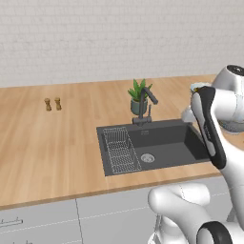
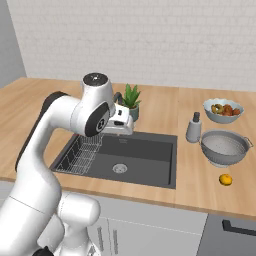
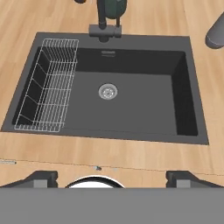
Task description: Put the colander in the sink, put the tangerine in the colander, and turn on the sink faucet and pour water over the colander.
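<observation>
My jaws stand wide apart with nothing between them, poised above the front edge of the sink; the two dark fingertips show at the bottom of the hand view, well separated; below them lies the dark grey basin with its round silver drain and the wire rack along one side; the basin holds nothing else. The sink faucet stands at the back rim of the sink, just in front of a green potted plant. The colander sits upright on the wooden worktop, to the right of the sink and apart from it; the tangerine lies on the worktop just in front of the colander, not touching it. Behind the colander stand a grey soap dispenser and a bowl of fruit. Far to the left on the worktop stand two small wooden mills, side by side.
</observation>
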